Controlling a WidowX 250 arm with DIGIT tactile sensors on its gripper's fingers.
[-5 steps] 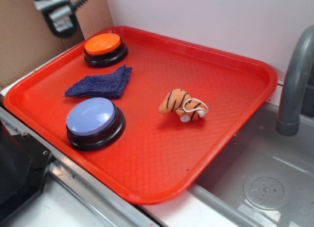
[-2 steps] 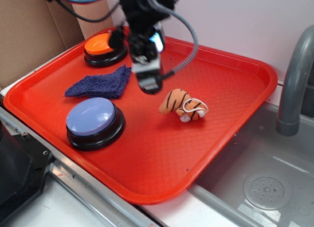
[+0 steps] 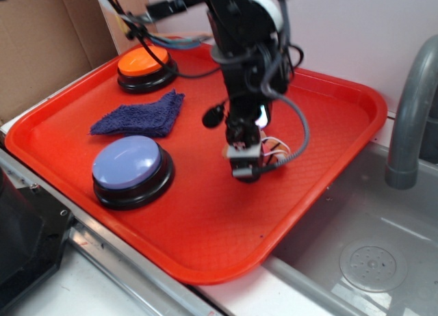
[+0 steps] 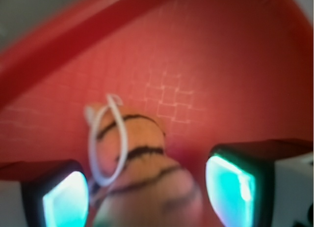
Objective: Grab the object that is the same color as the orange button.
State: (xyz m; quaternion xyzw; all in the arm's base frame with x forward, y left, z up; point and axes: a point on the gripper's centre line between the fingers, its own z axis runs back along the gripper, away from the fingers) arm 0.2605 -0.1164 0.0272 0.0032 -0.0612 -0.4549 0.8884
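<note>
Exterior view: red plastic tray [image 3: 328, 97] with a waffle-textured floor sits beside a grey metal sink [image 3: 369, 241]; grey curved faucet [image 3: 410, 111] at right edge. Brown cardboard sheet [image 3: 41, 42] stands behind the tray's far left corner.

On tray, far left corner: round push button with glossy orange dome on black base [image 3: 146, 68]. Near left: matching round button with pale blue-lavender dome on black base [image 3: 131, 169]. Between the two buttons: dark purple knitted cloth [image 3: 140, 116], folded flat, touching neither.

Black robot arm [image 3: 239, 35] reaches down over the tray centre. Tool [image 3: 245, 167] points downward and hides most of the small orange plush tiger with black stripes [image 3: 274, 150]; only a strip of orange fabric and part of its white string loop show to the right of the tool.

Wrist view (blurred): plush tiger [image 4: 142, 173] lies on the tray floor [image 4: 206, 65] directly between the two fingers [image 4: 230, 180], white loop [image 4: 105, 138] draped over its left side. Fingers stand apart, one on each side of the toy, with tray floor visible between each pad and the toy. Tool [image 4: 147, 187] is spread, not gripping.

Tiger position: tray centre, well apart from both buttons and the cloth.
</note>
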